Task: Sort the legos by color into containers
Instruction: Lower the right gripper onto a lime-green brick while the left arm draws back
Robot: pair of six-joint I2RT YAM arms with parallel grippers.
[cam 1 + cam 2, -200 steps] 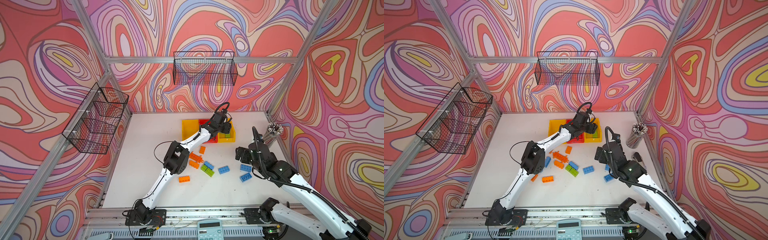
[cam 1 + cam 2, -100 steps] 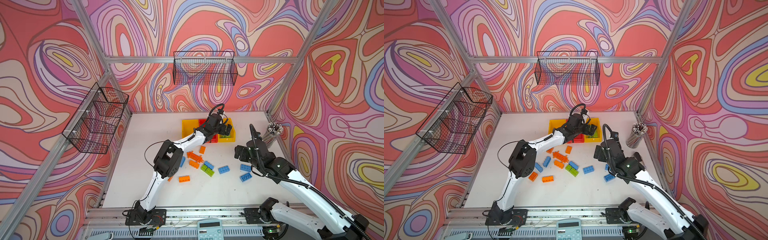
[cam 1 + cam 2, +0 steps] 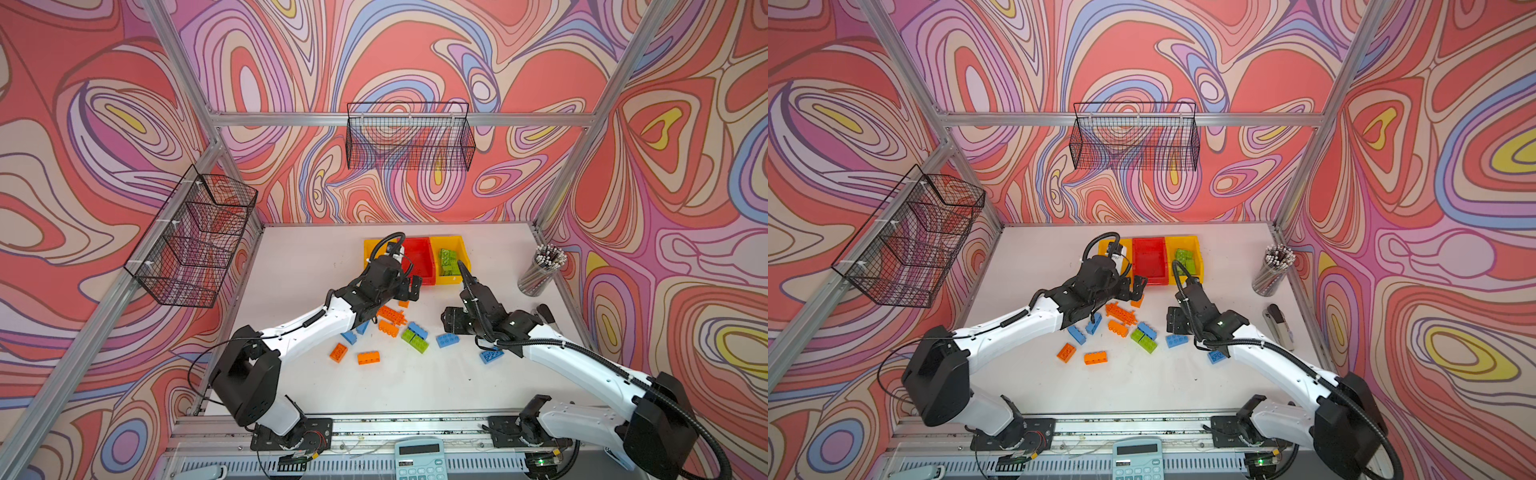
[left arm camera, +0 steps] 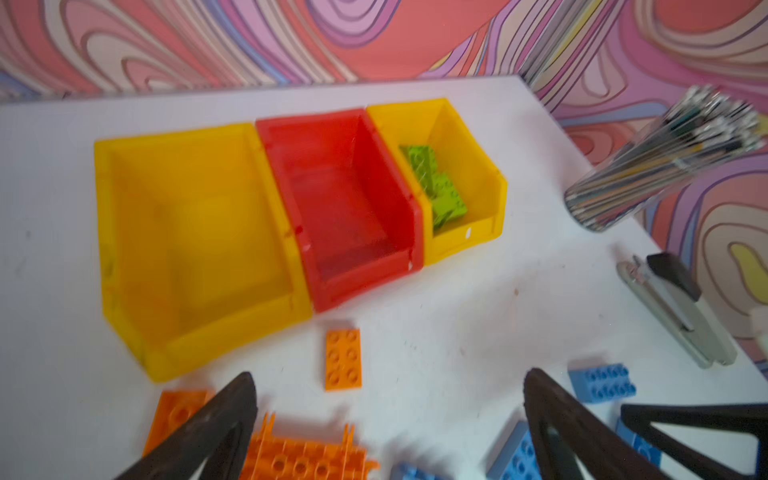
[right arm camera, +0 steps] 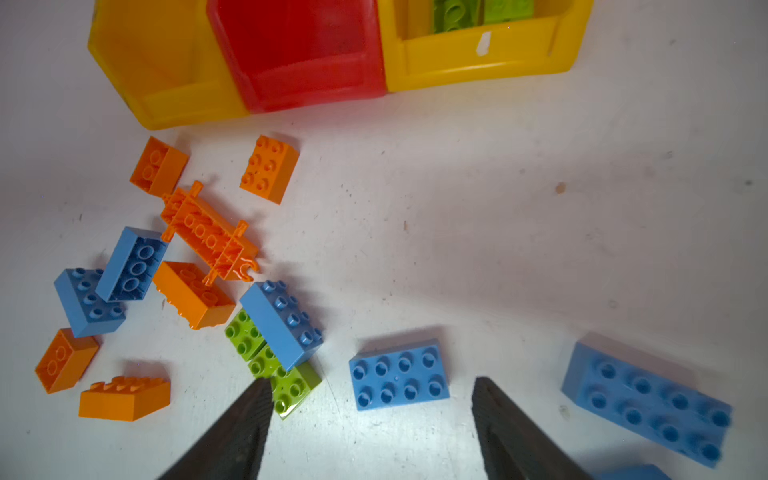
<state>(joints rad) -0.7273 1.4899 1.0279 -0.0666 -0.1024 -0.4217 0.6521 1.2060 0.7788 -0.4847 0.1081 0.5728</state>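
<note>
Blue lego (image 5: 399,375) lying just ahead of the right gripper's (image 5: 370,381) parted, empty jaws; beyond, orange lego (image 4: 343,359) in front of the left gripper (image 4: 390,372) (jaws wide, holding nothing); farthest, green legos (image 4: 446,195) inside the rightmost yellow container (image 4: 461,241).

**A:** Both top views look down steeply from high over the near edge, with the whole white tabletop (image 3: 299,270) in frame.

**B:** Yep, and both wrist cams sit low, facing far toward the red plastic bin (image 4: 345,199), which they share close up.
</note>
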